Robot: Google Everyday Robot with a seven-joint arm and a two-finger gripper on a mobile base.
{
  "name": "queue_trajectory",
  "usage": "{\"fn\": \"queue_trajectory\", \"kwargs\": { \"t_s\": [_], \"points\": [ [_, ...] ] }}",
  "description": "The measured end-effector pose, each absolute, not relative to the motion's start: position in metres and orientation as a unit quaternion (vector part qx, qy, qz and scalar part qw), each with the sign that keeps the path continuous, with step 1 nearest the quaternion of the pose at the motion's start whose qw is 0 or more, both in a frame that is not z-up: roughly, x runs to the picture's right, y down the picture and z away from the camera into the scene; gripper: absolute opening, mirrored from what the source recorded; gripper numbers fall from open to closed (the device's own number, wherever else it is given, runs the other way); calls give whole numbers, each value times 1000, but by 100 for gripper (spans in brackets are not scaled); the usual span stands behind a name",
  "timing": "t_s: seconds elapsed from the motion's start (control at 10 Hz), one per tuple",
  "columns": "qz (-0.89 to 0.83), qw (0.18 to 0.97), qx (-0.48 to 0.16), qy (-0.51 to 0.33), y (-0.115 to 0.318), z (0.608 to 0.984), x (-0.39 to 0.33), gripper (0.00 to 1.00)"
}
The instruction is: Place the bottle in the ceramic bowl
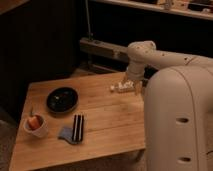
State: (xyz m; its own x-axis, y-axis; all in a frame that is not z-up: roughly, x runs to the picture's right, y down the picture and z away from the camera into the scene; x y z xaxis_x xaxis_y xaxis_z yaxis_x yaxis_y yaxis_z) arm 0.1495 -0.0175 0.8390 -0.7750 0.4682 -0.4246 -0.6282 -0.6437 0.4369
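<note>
The small whitish bottle [121,87] lies on its side on the wooden table [105,120], near the far right edge. My gripper [131,84] hangs down from the white arm right over the bottle's right end, well above it. The wide, shallow black ceramic bowl [62,99] sits on the left part of the table, well to the left of the gripper, with nothing visible in it.
A small white cup [36,126] with orange contents stands at the front left. A black-striped flat item on grey-blue cloth [74,131] lies in front of the bowl. My large white body [180,120] fills the right side. Dark furniture stands behind the table.
</note>
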Motion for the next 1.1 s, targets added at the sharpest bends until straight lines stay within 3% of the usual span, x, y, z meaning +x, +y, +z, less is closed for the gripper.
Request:
{"fn": "queue_trajectory", "kwargs": {
  "t_s": [0.6, 1.1],
  "points": [
    [908, 292, -122, 274, -48, 895, 171, 65],
    [911, 320, -133, 224, -58, 941, 148, 65]
  ]
}}
